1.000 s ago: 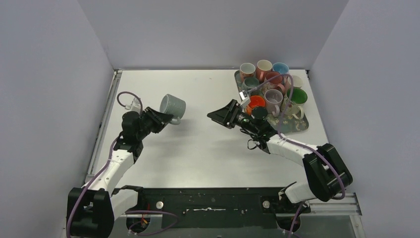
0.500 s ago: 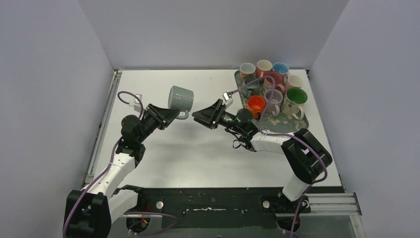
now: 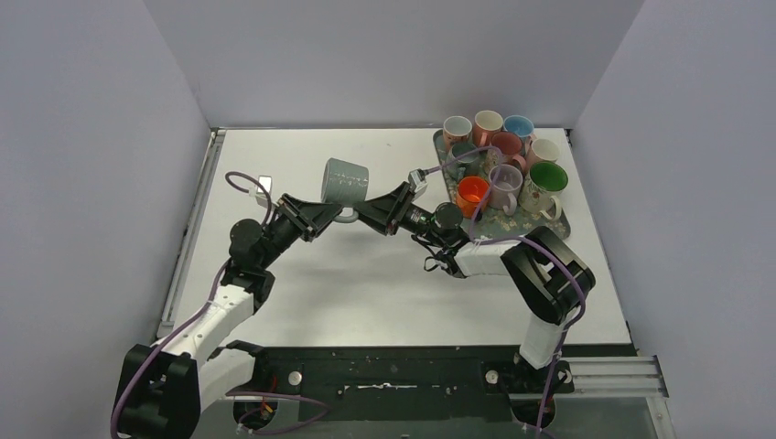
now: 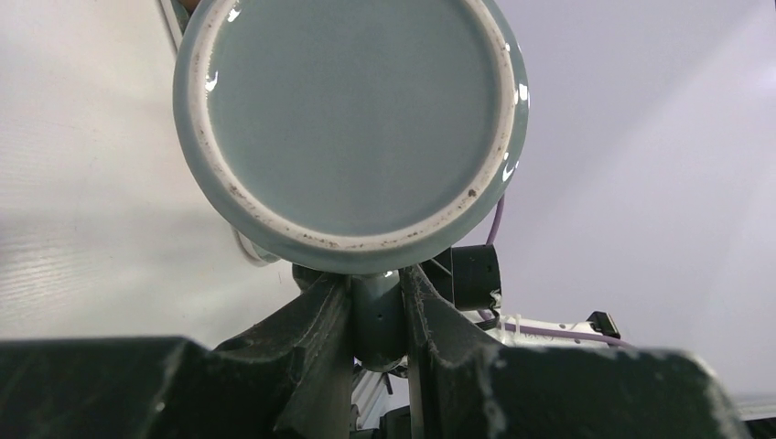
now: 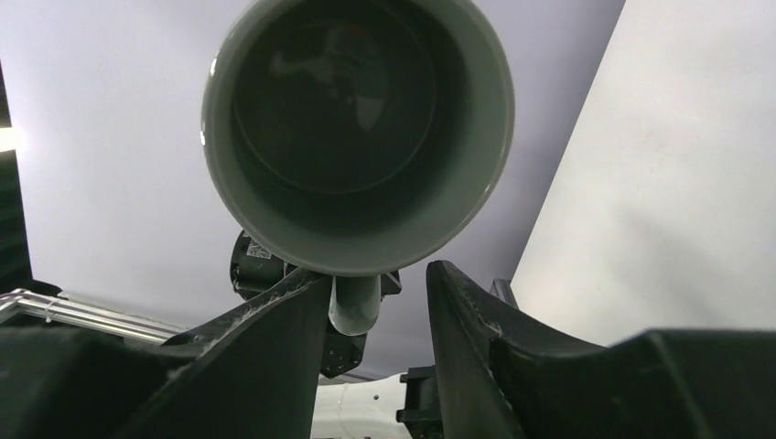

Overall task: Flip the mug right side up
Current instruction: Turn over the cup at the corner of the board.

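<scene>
A grey-green mug (image 3: 346, 178) hangs in the air over the middle of the table, lying on its side. My left gripper (image 3: 331, 214) is shut on its handle (image 4: 377, 315), and the left wrist view shows the mug's flat base (image 4: 352, 119). From the right, my right gripper (image 3: 368, 212) reaches the same handle. In the right wrist view the mug's dark mouth (image 5: 352, 110) faces the camera and the handle (image 5: 355, 306) sits between the open jaws of my right gripper (image 5: 377, 297), against the left finger, with a gap to the right finger.
A tray (image 3: 558, 230) at the back right holds several upright mugs, among them an orange one (image 3: 473, 190) and a green one (image 3: 549, 176). Grey walls close in the white table (image 3: 366, 283) on three sides.
The left arm carried the mug rightward and farther back. The right gripper moved a short way left over the bare table to the mug's handle, and its jaws narrowed around it.
</scene>
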You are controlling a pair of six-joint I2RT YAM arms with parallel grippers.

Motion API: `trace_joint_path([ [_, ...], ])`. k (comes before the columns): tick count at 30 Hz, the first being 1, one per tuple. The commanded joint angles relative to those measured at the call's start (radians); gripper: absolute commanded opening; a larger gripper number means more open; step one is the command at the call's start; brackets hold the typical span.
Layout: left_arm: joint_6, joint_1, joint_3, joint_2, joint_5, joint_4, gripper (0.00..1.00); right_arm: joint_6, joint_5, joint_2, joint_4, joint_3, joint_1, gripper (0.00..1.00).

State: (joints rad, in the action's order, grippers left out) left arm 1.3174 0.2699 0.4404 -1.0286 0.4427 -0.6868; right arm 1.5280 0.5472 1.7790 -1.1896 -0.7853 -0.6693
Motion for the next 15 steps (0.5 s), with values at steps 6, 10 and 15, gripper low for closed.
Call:
trace_joint_path([
  [6,0.019,0.034,-0.003,-0.045,0.012,-0.305,0.00,0.082,-0.019,0.057,-0.218,-0.060,-0.008,0.40],
  [10,0.017,0.047,-0.012,-0.064,0.010,-0.328,0.00,0.092,-0.015,0.066,-0.231,-0.065,-0.012,0.41],
  [15,0.010,0.055,-0.012,-0.082,0.023,-0.340,0.00,0.077,-0.010,0.059,-0.205,-0.078,-0.015,0.43],
])
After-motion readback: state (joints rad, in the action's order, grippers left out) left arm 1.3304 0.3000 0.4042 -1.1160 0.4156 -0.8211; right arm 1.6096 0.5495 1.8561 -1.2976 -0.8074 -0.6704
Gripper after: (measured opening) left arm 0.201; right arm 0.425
